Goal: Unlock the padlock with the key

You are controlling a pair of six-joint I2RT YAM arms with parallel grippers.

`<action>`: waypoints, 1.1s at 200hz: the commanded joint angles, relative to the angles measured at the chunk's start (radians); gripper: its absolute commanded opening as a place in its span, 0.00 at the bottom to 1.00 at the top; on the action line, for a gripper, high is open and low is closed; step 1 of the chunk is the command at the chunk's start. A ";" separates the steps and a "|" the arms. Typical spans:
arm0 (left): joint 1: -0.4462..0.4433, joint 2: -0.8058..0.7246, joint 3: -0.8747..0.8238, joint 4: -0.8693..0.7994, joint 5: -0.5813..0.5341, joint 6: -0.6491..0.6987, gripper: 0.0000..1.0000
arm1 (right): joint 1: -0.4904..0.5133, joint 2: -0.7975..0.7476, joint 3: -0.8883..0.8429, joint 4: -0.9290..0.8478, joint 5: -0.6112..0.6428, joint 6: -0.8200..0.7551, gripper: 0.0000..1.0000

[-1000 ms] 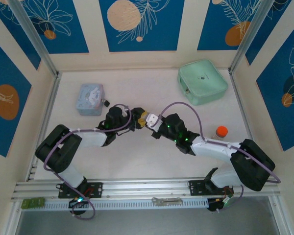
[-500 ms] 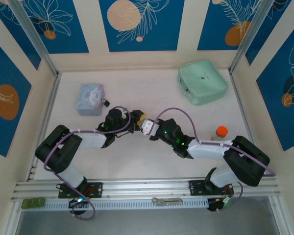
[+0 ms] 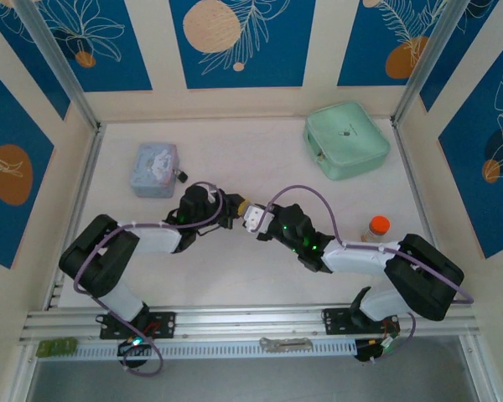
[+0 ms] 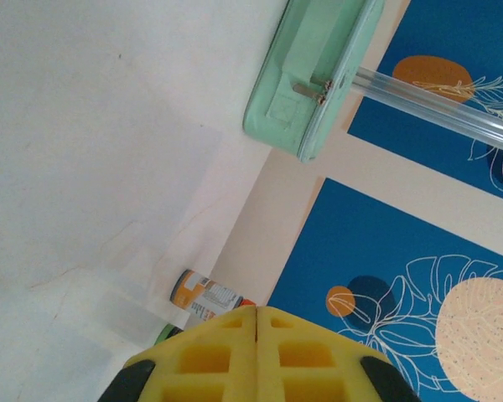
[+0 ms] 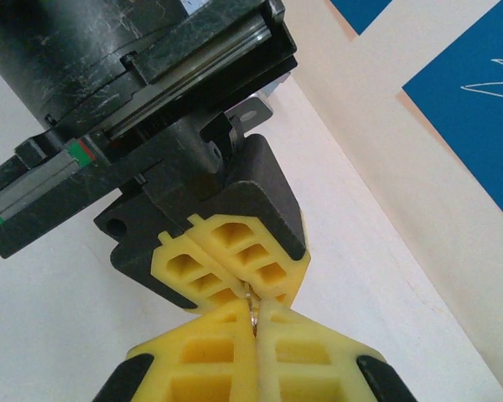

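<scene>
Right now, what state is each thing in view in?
right hand, shut on the key
left hand, shut, tips meeting the right hand's
padlock, beside the tin box, too small to tell
tin box, lid shut
mint case, closed
bottle, upright, capped

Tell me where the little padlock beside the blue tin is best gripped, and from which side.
Likely its black body, approached from the right or from above. The padlock sits against the right edge of the tin box, so the tin blocks the left, while bare table lies on the other side. Its shackle is too small to judge here.
</scene>
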 commanded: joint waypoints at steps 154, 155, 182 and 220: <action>0.044 -0.109 0.196 -0.096 0.143 0.722 0.00 | -0.467 -0.383 0.044 -0.427 -0.654 1.160 0.60; 0.043 -0.109 0.196 -0.093 0.145 0.727 0.00 | -0.470 -0.381 0.045 -0.427 -0.663 1.168 0.60; 0.039 -0.129 0.198 -0.028 0.177 0.836 0.00 | -0.513 -0.338 0.056 -0.354 -0.820 1.326 0.60; 0.012 -0.142 0.179 0.068 0.198 0.893 0.00 | -0.506 -0.284 0.059 -0.134 -0.927 1.432 0.60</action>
